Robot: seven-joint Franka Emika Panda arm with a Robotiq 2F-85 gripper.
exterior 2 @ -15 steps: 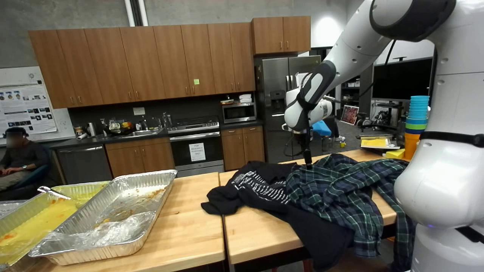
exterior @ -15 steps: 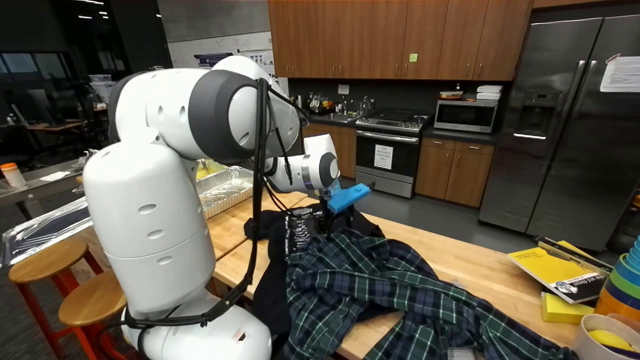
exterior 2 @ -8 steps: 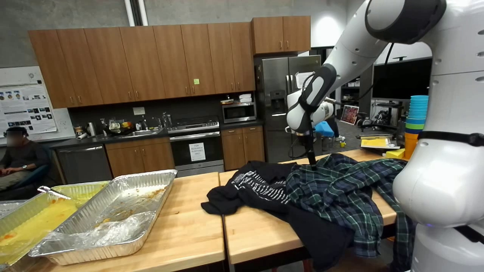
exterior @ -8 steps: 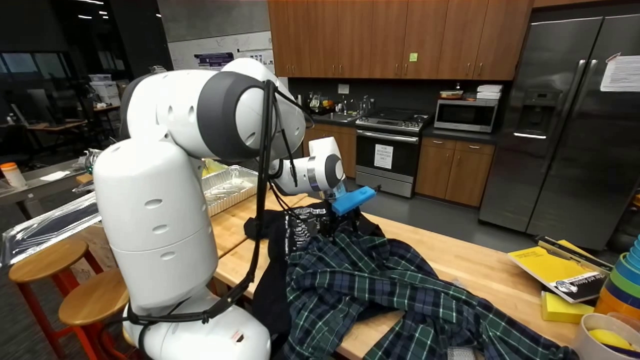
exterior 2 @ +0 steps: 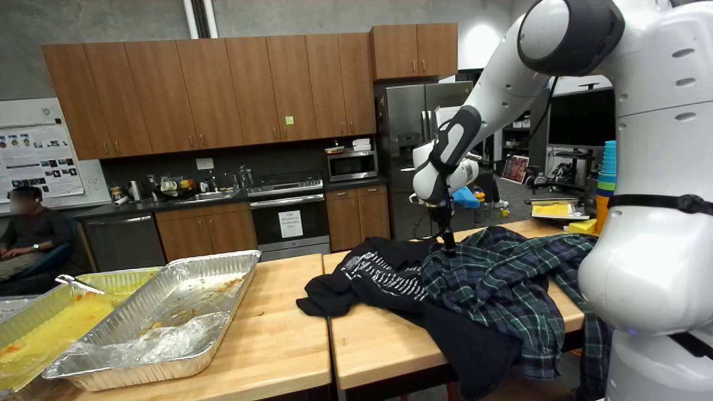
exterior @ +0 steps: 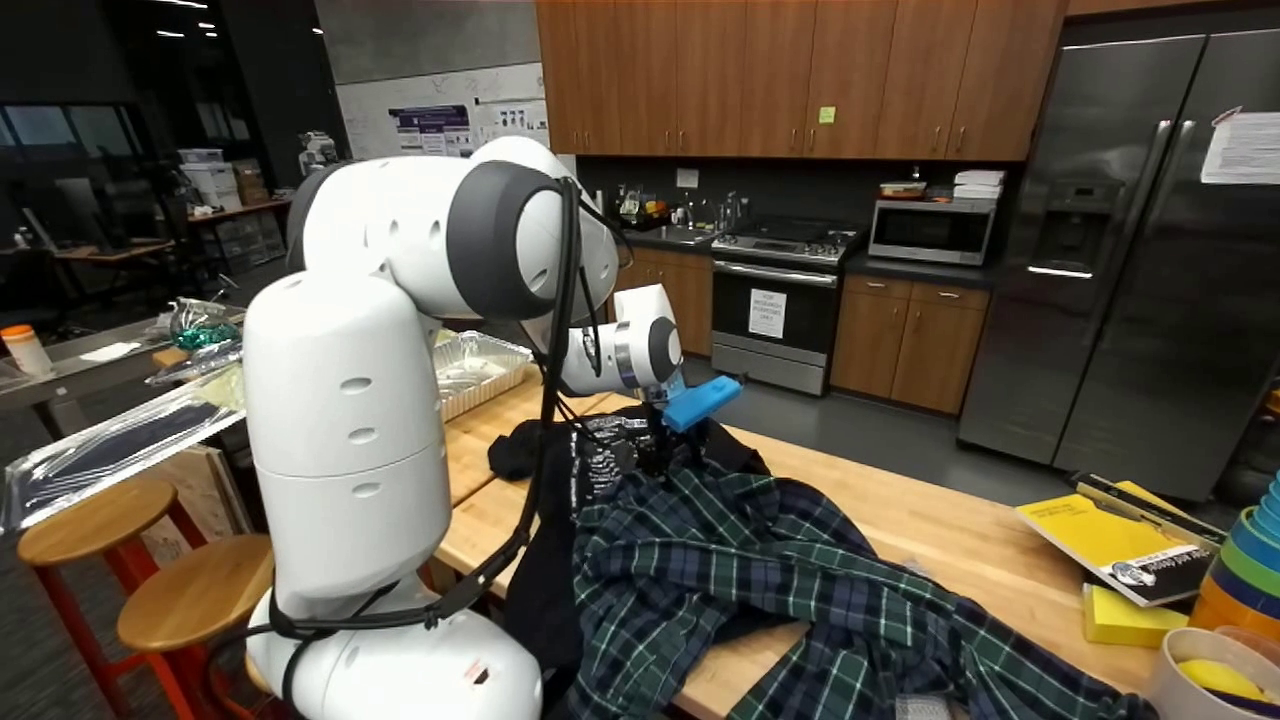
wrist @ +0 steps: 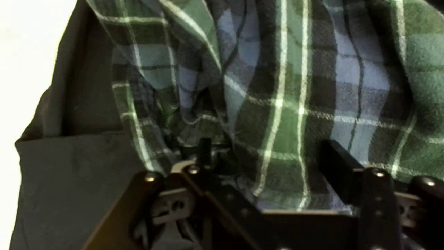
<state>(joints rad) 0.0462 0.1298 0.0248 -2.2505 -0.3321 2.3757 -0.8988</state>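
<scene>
My gripper [wrist: 267, 149] points down into a green-and-navy plaid shirt [wrist: 291, 69], its jaws wide apart. A fold of the shirt lies between its two black fingers, with no visible squeeze on it. The left finger's tip sits in dark creases, so its contact is hard to make out. In both exterior views the gripper [exterior: 682, 462] stands at the far end of the crumpled plaid shirt [exterior 2: 501, 273]. Under and beside that shirt lies a black garment with white print [exterior 2: 384, 278], part of it hanging over the table edge.
Foil trays [exterior 2: 167, 317] stand on the adjoining wooden table [exterior 2: 278, 334]. Yellow books [exterior: 1115, 545], a yellow box [exterior: 1130, 615], stacked coloured cups [exterior: 1255, 570] and a white cup [exterior: 1205, 680] are at the table's other end. Two stools [exterior: 200, 580] stand by the arm's base.
The arm's upper links have swung over and lowered. Over the last half second the gripper has shifted slightly left in both exterior views and sits lower at the shirt. The clothes look unmoved.
</scene>
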